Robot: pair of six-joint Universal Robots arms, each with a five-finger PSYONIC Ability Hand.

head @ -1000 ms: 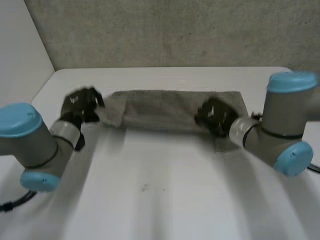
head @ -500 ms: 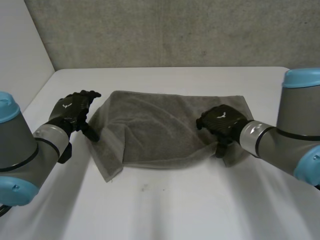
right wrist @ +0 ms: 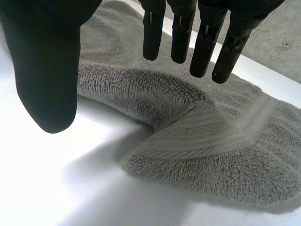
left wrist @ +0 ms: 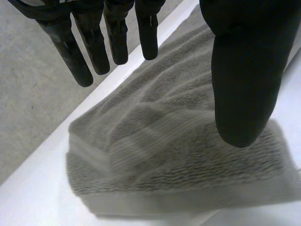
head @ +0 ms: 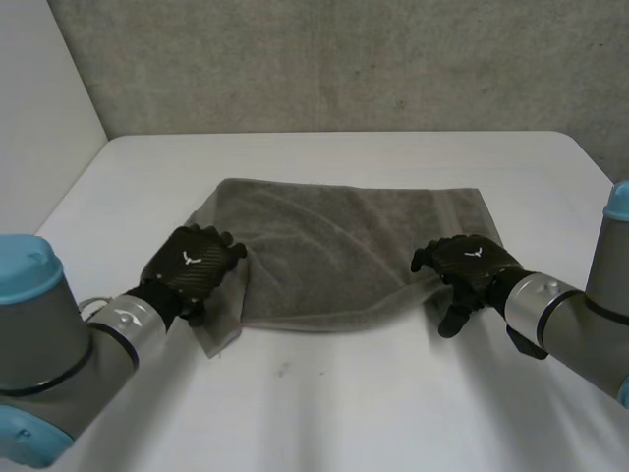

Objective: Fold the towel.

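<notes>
A grey towel (head: 334,246) lies folded on the white table (head: 324,413), its long side running left to right. My left hand (head: 192,270) hovers at the towel's near left corner, where a flap of cloth sticks out towards me. In the left wrist view its fingers (left wrist: 75,52) and thumb are straight and spread above the towel (left wrist: 178,155), holding nothing. My right hand (head: 467,267) is at the near right corner. There too the fingers (right wrist: 207,42) and thumb hang open over the towel (right wrist: 211,141), apart from the cloth.
A grey wall (head: 324,59) rises behind the table's far edge, and a white wall (head: 39,98) stands at the far left. Bare white tabletop stretches between the towel and me.
Both hands let go of the towel's ends and opened. The towel, bunched in a narrow strip a second ago, now lies spread flat. Both hands drew back towards me to its near corners.
</notes>
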